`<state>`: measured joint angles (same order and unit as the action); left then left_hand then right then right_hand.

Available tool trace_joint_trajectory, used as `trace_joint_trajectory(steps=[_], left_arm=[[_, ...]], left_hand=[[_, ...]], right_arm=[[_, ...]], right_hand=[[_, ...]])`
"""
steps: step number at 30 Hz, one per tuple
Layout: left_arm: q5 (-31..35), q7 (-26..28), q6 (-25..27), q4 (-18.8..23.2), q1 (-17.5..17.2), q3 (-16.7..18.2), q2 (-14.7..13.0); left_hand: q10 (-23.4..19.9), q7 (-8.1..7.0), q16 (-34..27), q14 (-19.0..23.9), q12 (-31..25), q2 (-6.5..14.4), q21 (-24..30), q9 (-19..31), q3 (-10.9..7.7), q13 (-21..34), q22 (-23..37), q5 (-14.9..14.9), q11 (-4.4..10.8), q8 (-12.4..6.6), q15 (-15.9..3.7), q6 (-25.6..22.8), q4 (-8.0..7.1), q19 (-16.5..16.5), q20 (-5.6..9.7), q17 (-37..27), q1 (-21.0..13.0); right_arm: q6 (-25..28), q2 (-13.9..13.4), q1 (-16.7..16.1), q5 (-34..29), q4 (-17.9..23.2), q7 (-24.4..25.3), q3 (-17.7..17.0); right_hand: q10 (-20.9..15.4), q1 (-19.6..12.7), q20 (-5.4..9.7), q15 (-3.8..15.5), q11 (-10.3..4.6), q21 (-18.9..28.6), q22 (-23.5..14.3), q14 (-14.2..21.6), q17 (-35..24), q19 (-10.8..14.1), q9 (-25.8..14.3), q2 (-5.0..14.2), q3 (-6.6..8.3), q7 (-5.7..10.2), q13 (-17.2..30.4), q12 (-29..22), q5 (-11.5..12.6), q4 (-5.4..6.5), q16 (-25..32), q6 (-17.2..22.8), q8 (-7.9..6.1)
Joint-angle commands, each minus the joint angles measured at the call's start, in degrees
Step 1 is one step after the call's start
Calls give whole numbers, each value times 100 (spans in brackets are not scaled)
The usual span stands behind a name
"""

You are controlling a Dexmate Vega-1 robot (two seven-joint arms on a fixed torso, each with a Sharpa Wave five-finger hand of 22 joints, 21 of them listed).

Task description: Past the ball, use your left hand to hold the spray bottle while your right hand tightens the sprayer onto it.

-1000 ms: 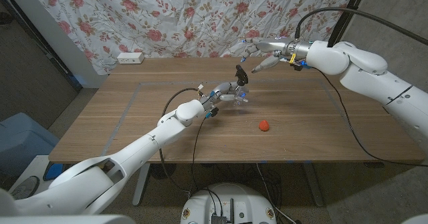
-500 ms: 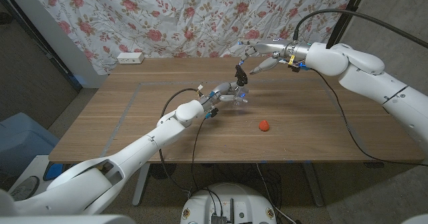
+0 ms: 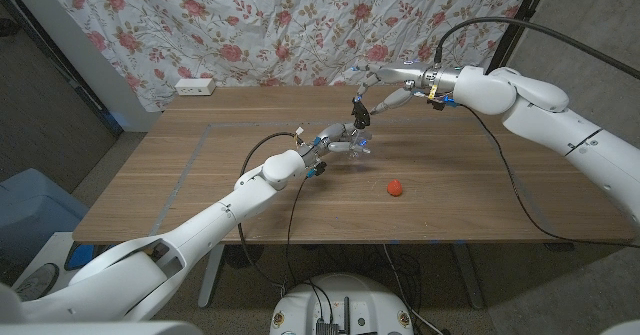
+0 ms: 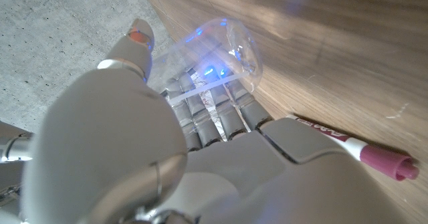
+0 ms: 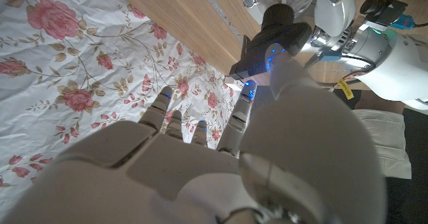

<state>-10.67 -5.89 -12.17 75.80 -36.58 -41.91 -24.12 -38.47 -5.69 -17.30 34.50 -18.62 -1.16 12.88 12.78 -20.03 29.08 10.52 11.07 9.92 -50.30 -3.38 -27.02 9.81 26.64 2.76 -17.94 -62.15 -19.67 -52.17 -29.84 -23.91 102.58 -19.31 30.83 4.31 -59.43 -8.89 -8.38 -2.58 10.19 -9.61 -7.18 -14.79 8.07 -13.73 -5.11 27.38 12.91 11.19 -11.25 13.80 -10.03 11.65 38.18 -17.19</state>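
Past the red ball (image 3: pixel 396 187), my left hand (image 3: pixel 325 143) grips the clear spray bottle (image 3: pixel 357 144) just above the table. In the left wrist view the fingers wrap the bottle (image 4: pixel 217 53). The black sprayer (image 3: pixel 360 110) sits on the bottle's top. My right hand (image 3: pixel 395 83) reaches in from the right, fingers spread, tips right at the sprayer. The right wrist view has the sprayer (image 5: pixel 271 33) just beyond the thumb and the fingertips (image 5: pixel 242 102); whether they touch it I cannot tell.
A white marker with a pink cap (image 4: pixel 358 152) lies on the wood beside my left hand. At the far left edge of the table sits a white power strip (image 3: pixel 195 87). A flowered curtain (image 3: pixel 280 25) hangs behind.
My right hand has moved left and slightly down toward the sprayer, closing the gap. The left hand and the bottle have stayed put.
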Motion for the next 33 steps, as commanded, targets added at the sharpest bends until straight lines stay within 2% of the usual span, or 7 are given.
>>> trace_joint_trajectory(steps=[1,15,33], left_arm=[[7,-9,-22,-10,11,-7,10],[9,-39,-62,-47,29,-22,33],[15,-45,-40,12,-2,-20,-2]], left_hand=[[-58,75,3,56,8,779,0,11,-86,30,11,41,15,-28,-758,-96,-25,16,12,-20,250],[-61,72,8,61,21,787,-1,8,-91,37,10,42,5,-39,-759,-77,-19,17,12,-27,251],[-67,74,7,62,37,790,-3,3,-95,46,10,43,7,-58,-759,-68,-3,15,10,-42,233]], right_arm=[[-127,81,78,-109,-117,-59,91],[-102,132,109,-195,-187,-86,148],[216,36,95,-161,-13,-348,133]], right_hand=[[8,-26,27,-28,-23,36,7,-60,-11,-5,-18,-43,19,-15,10,-26,57,3,14,102,-45],[-22,-21,58,-23,-12,58,6,-54,-20,52,-29,-40,9,-12,8,-34,49,37,38,222,-97],[96,34,9,-111,154,62,4,-95,-34,90,-3,-103,-50,-15,10,5,18,65,50,152,-54]])
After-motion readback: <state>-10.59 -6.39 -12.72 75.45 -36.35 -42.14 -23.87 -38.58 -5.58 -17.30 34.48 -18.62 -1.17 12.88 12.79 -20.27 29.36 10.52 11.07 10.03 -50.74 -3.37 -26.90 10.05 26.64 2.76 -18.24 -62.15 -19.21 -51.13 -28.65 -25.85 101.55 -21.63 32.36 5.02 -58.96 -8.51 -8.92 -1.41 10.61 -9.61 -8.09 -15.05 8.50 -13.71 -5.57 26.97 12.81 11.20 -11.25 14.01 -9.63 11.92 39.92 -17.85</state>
